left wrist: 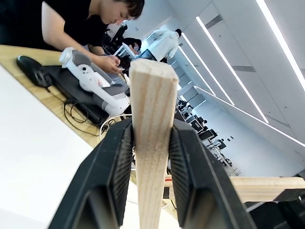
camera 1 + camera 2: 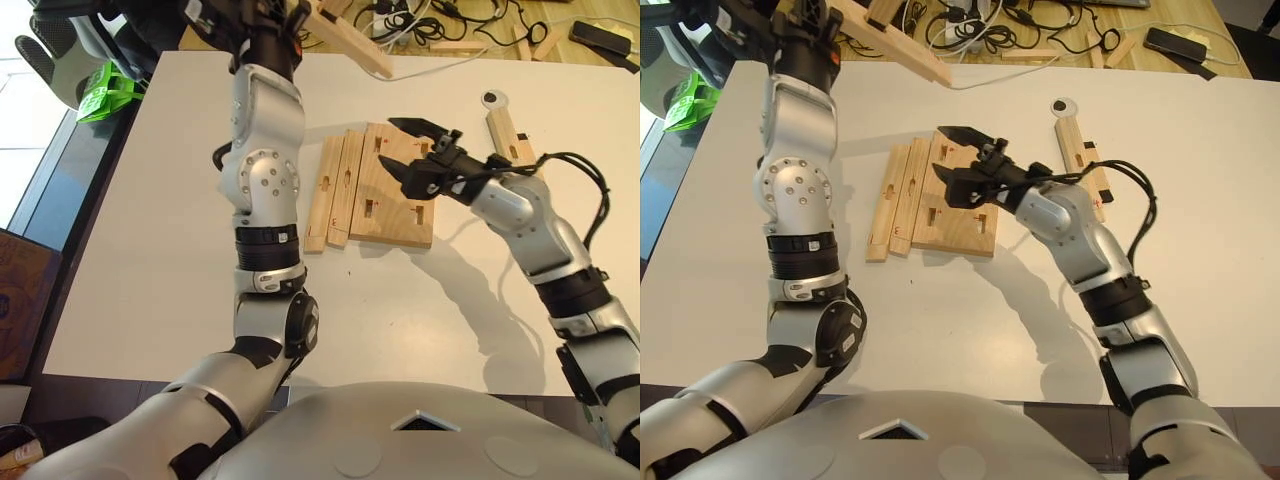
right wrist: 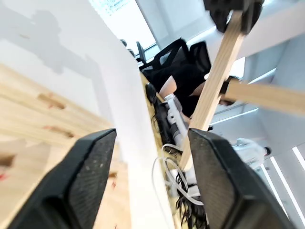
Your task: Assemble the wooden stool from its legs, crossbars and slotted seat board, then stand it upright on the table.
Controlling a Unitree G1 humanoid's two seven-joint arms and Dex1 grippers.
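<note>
Pinching a wooden leg (image 1: 148, 90) in the left gripper (image 1: 152, 129), both fingers pressing flat against opposite faces of the wood. Holding that leg raised and tilted above the far edge of the worktop (image 2: 150, 250), with a crossbar joined to it.

Hovering the right gripper (image 2: 392, 142) with fingers spread wide, gripping nothing, just above the far half of the slotted seat board (image 2: 385, 215).

Resting the seat board flat near the middle of the worktop, slots facing up. Lying close beside it on the left arm's side, side by side: two narrower slotted bars (image 2: 343, 190). Lying on the other side of the board, partly hidden behind the right arm: another wooden piece (image 2: 503, 128), with a small round white object (image 2: 492, 98) just beyond its far end. Trailing past the far edge of the worktop: tangled cables (image 2: 990, 38).
</note>
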